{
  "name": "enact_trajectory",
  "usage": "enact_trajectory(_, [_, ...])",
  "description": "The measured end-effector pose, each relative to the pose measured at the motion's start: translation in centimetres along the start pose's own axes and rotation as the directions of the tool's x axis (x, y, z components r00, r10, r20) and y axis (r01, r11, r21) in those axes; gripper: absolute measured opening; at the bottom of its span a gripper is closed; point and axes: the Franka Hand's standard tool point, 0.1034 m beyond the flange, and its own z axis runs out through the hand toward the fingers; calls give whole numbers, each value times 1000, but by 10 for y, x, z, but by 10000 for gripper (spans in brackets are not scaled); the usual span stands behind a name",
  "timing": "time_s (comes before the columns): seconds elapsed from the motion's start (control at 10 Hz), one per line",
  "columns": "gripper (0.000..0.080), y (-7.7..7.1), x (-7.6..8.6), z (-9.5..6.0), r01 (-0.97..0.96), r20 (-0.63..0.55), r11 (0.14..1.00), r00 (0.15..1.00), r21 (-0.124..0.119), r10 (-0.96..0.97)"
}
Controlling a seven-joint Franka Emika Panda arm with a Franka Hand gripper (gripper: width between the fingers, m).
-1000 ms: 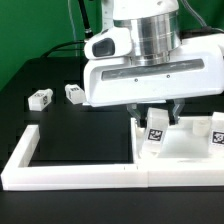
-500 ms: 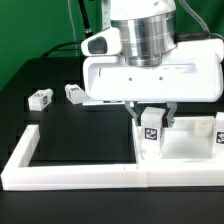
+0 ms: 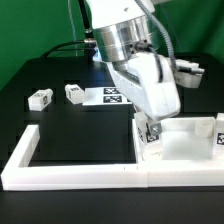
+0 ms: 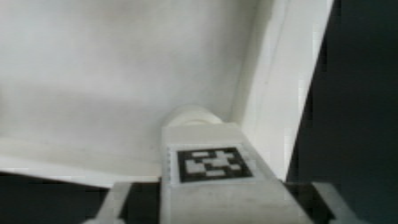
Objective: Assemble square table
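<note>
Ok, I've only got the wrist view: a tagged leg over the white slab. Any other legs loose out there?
Observer: Yes, two loose legs lie on the black table at the exterior view's left, apart from each other.
Operator: Where on the slab is my leg?
Observer: The leg in the pincer stands at the slab's end toward the exterior view's left.
Operator: Is the arm upright?
Observer: No, the arm slants down from the exterior view's upper left.
</note>
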Motion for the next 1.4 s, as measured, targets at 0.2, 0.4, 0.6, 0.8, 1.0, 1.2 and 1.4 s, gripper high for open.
enact_trajectory(0.2, [295, 0, -1, 0, -22, -3, 1000, 1000, -2, 22])
enact_trajectory(0.4, [495, -1, -1, 0, 185, -34, 983, 982, -18, -186])
enact_trajectory(0.6, [600, 0, -6, 2, 490, -49, 868, 868, -78, -494])
enact_trajectory(0.8, [647, 1, -3, 1, 582, -42, 809, 809, -85, -587])
enact_trajectory(1.0, [648, 1, -2, 1, 713, -29, 695, 696, -96, -718])
enact_trajectory(1.2, [648, -1, -5, 2, 912, 1, 382, 386, -150, -922])
enact_trajectory(1.4, [634, -1, -4, 1, 890, -7, 430, 434, -151, -901])
